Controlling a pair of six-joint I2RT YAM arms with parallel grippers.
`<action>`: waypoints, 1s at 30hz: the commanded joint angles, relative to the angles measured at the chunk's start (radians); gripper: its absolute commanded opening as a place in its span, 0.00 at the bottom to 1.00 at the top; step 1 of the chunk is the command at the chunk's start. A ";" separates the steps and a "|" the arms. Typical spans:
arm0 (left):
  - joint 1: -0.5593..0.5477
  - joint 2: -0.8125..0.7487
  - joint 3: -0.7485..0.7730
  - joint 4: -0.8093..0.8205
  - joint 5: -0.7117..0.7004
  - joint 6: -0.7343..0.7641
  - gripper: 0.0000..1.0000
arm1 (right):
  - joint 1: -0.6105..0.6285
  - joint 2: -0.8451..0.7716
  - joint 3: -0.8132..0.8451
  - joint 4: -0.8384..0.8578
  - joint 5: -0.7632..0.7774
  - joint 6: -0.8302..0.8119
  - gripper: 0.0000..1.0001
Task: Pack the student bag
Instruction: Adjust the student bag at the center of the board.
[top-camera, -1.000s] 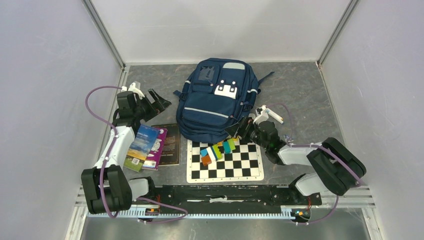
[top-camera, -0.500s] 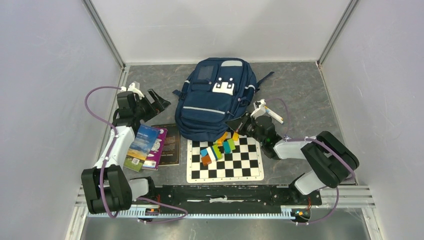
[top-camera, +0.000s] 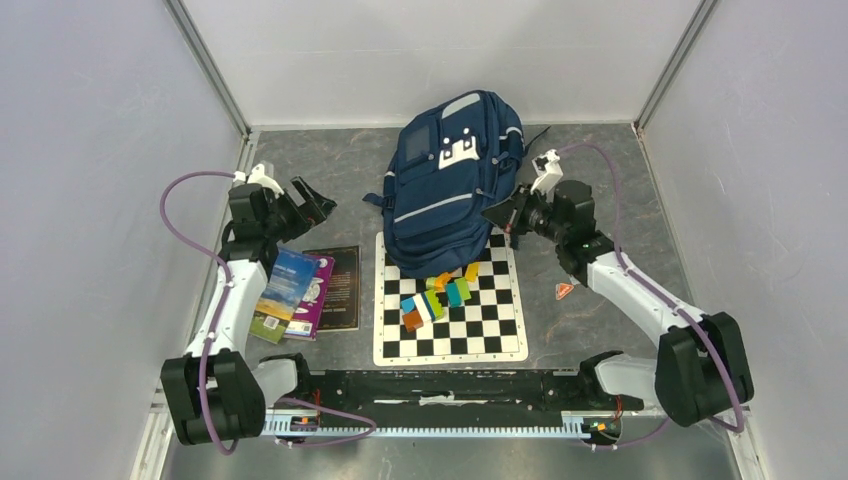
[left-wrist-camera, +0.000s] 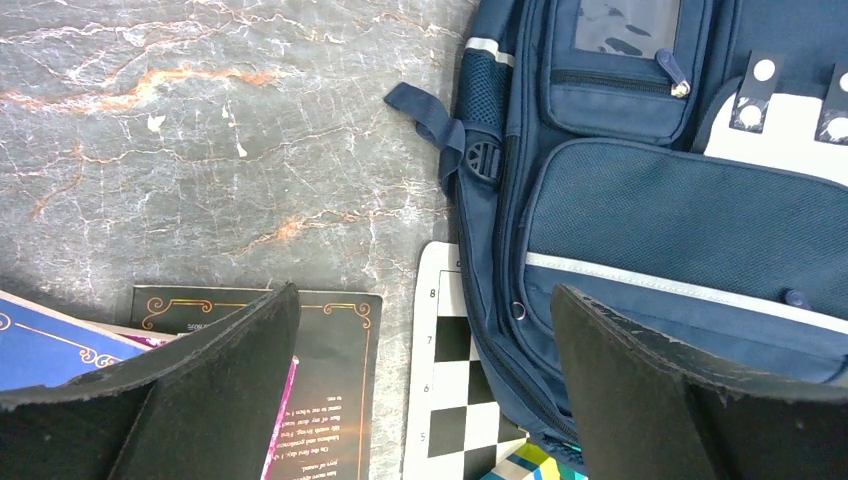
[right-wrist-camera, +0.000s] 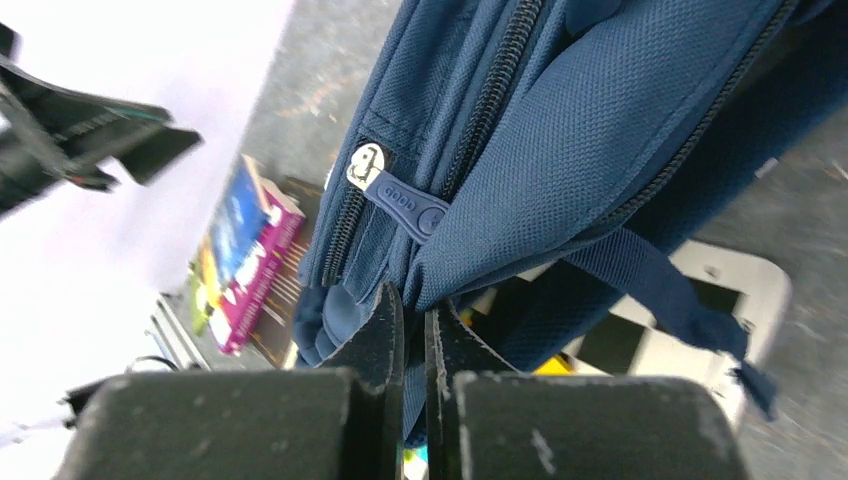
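The student bag (top-camera: 450, 190) is a navy backpack with grey stripes and a white patch, raised on its right side, its lower end resting on the chessboard (top-camera: 450, 340). My right gripper (top-camera: 507, 214) is shut on a fold of the bag's side fabric (right-wrist-camera: 560, 140), just below a zipper pull (right-wrist-camera: 405, 205); the jaws (right-wrist-camera: 413, 300) pinch the cloth between them. My left gripper (top-camera: 305, 200) hovers open left of the bag, with nothing between its fingers (left-wrist-camera: 422, 292). In the left wrist view the bag (left-wrist-camera: 680, 210) fills the right half.
A stack of books (top-camera: 300, 290) lies left of the chessboard, under the left arm. Several coloured blocks (top-camera: 435, 298) sit on the board by the bag's lower edge. A small orange-red piece (top-camera: 563, 290) lies on the table to the right. Walls enclose three sides.
My right gripper shut on the bag's side and rose toward the back, tipping the bag up and dragging its lower end to the right on the chessboard. The left gripper stayed open, almost still.
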 joint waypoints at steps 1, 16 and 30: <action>-0.006 -0.017 0.020 0.025 0.003 0.046 1.00 | -0.105 0.033 0.039 -0.114 -0.217 -0.190 0.00; -0.069 0.015 0.017 0.030 0.048 0.038 1.00 | -0.190 0.011 0.068 -0.319 0.307 -0.414 0.92; -0.086 0.062 0.019 0.032 0.071 0.024 1.00 | 0.317 -0.122 -0.031 -0.069 0.326 -0.815 0.96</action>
